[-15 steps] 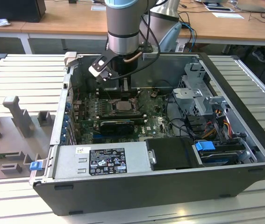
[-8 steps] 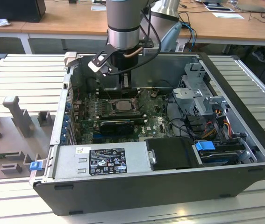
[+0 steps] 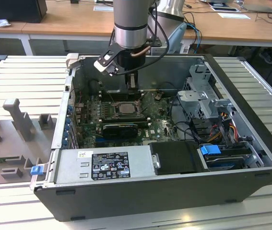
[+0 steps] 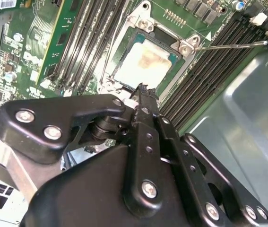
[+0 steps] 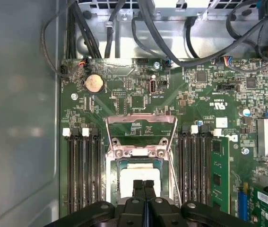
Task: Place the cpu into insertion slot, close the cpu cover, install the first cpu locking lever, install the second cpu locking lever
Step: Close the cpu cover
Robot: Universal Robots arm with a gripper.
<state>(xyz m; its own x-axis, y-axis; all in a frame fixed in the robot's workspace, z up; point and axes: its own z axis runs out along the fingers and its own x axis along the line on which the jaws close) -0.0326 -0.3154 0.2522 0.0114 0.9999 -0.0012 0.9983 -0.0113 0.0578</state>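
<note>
The exterior view shows the whole computer case (image 3: pixel 263 124), lying open on a ribbed table (image 3: pixel 20 76). The one robot arm (image 3: pixel 131 19) comes straight down into it from above, and the gripper (image 3: pixel 132 85) hangs over the middle of the green motherboard (image 3: pixel 90 112).

In the first wrist view the gripper (image 5: pixel 143 183) looks straight down on the socket (image 5: pixel 111 176). The two black fingers (image 5: pixel 137 188) are pressed together side by side and nothing is between them. Their tips are above the chip (image 5: pixel 134 171), which lies flat inside the socket; I cannot tell if they touch it. The metal cover (image 5: pixel 141 118) is raised on its hinge, away from the chip, and the board is seen through its cut-out. This view also shows one round coin battery (image 5: pixel 94 83) and two groups of long black memory slots (image 5: pixel 84 170), one on each side of the socket.

The second wrist view looks along the gripper (image 4: pixel 143 91) at a slant. The chip (image 4: pixel 148 59) shows there a pale face with a brownish stain. One thin metal lever (image 4: pixel 228 46) sticks out sideways from the corner of the socket.
</note>
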